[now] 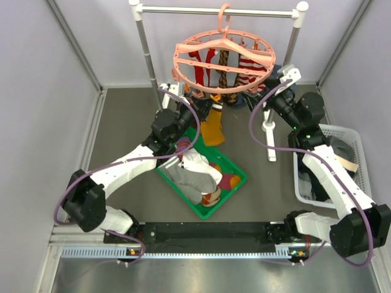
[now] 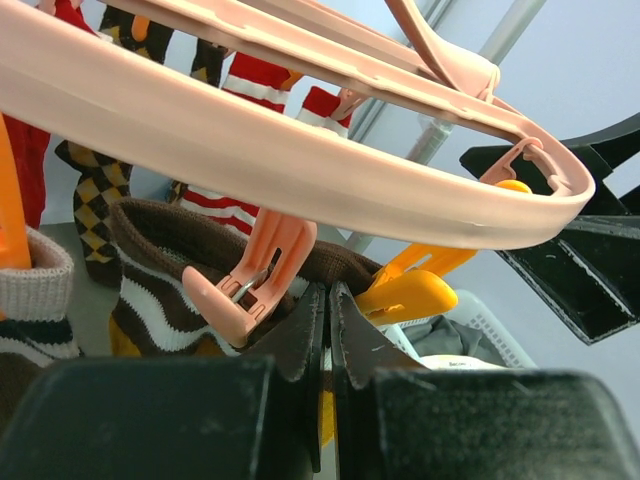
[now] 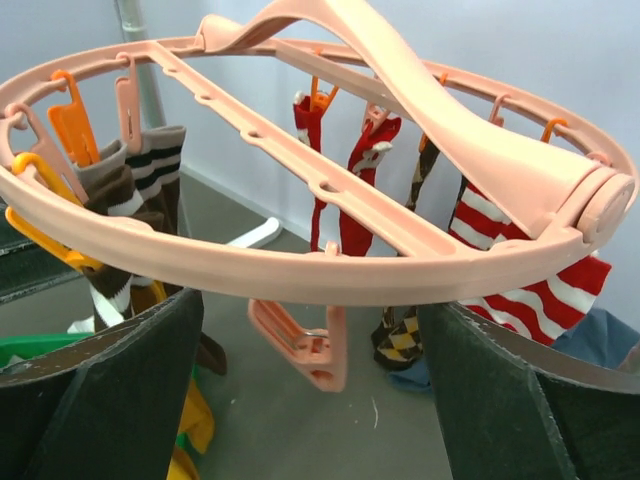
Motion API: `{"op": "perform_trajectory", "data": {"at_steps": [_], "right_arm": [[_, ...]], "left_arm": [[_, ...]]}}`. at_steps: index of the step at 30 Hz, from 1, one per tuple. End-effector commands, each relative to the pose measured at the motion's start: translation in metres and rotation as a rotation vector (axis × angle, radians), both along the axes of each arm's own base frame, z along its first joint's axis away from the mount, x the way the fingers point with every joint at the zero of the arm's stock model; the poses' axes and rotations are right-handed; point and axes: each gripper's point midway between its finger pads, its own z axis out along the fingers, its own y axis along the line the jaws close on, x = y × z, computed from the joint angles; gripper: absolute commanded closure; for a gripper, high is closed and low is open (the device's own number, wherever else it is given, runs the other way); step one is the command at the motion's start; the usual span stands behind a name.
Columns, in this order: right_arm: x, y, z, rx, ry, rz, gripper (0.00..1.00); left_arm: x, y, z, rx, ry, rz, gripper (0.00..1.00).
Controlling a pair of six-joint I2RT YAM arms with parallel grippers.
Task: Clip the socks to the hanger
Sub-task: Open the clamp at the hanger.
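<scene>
The pink round hanger (image 1: 223, 58) hangs by its hook from the rail, with several socks (image 1: 247, 64) clipped under it. My left gripper (image 2: 328, 320) is just below the ring's near-left edge. It is shut on the cuff of a brown-and-white striped sock (image 2: 170, 270) whose mustard foot (image 1: 212, 127) dangles below. A pink clip (image 2: 250, 285) and an orange clip (image 2: 410, 290) hang right above the fingertips. My right gripper (image 3: 315, 370) stands open under the ring (image 3: 330, 265), its fingers on either side of a free pink clip (image 3: 305, 345) and touching nothing.
A green tray (image 1: 235, 183) on the floor holds loose grey, white and red socks (image 1: 195, 171). A white basket (image 1: 348, 131) with dark garments is at the right. The silver rail (image 1: 183, 9) and its posts stand behind the hanger.
</scene>
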Motion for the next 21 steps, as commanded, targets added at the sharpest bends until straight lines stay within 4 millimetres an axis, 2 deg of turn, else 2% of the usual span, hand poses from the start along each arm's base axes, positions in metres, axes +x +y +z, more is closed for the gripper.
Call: {"op": "perform_trajectory", "data": {"at_steps": [1, 4, 11, 13, 16, 17, 21], "right_arm": [[0.000, -0.001, 0.026, 0.074, -0.054, 0.002, 0.17], [0.003, -0.001, 0.022, 0.086, -0.029, -0.007, 0.24], [0.007, -0.004, 0.015, 0.099, 0.016, -0.035, 0.50], [0.006, -0.004, 0.013, 0.109, 0.032, -0.035, 0.54], [0.005, -0.004, 0.011, 0.128, 0.062, -0.042, 0.67], [0.005, -0.004, 0.011, 0.135, 0.068, -0.042, 0.76], [-0.001, -0.003, 0.009, 0.191, 0.121, -0.036, 0.88]], "left_arm": [[-0.011, 0.006, 0.049, -0.077, -0.088, -0.020, 0.95], [-0.010, 0.005, 0.047, -0.075, -0.084, -0.024, 0.95], [-0.008, 0.005, 0.046, -0.064, -0.081, -0.017, 0.95], [-0.007, 0.004, 0.045, -0.054, -0.081, -0.014, 0.95], [-0.001, 0.004, 0.039, -0.045, -0.070, 0.001, 0.95], [0.002, 0.003, 0.036, -0.041, -0.067, 0.004, 0.94], [0.018, 0.004, 0.030, -0.030, -0.066, 0.010, 0.93]]}}
